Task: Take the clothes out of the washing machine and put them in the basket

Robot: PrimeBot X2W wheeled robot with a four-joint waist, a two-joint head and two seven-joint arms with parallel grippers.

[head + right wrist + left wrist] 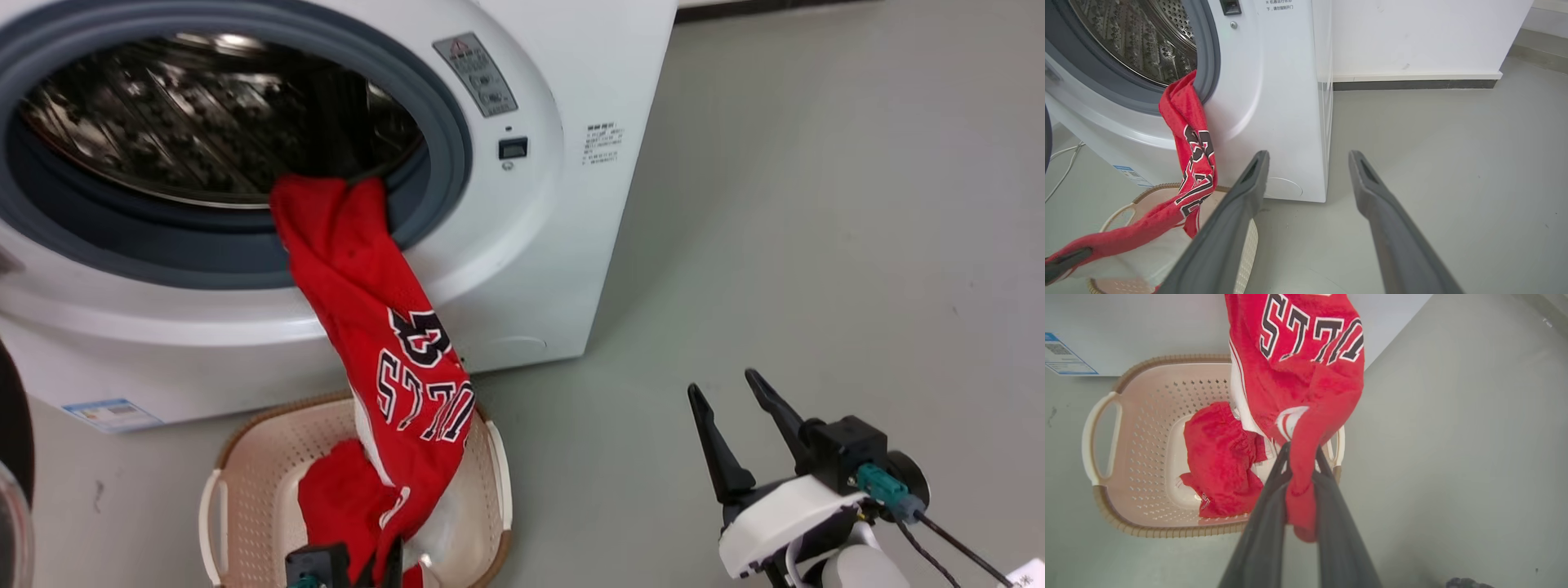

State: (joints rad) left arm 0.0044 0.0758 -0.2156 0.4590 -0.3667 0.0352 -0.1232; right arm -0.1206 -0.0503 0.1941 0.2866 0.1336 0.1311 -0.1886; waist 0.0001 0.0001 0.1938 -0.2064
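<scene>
I am pinching a fold of the lettered red jersey (pixel 392 327) between the two fingers of my left gripper (pixel 1302 451), pressed together on the cloth, about over the rim of the basket (pixel 1167 358) near its right handle. The jersey is stretching as one long band. Its lower end is in my fingers at the basket's edge, and its upper end is draping over the grey gasket (pixel 445 155) of the washing machine (pixel 522 269), which is standing just behind the basket. So the long axis is running up and back from the basket to the porthole, and the top end is not yet out of the machine.

The plain red garment (pixel 1220 457) is already lying crumpled inside the basket, beside the jersey's hanging middle.

My right gripper (pixel 722 384) is hanging well off to the basket's right, over bare floor (pixel 816 204), fingers spread and holding nothing. The left one is the nearer hand and the one with the cloth.

I am judging that the next pull has to go along that band, away from the porthole, until the top end slips off the gasket lip. Before that I am gripping the band again higher up, after letting go over the basket, since releasing at the rim is risking cloth spilling onto the floor.
</scene>
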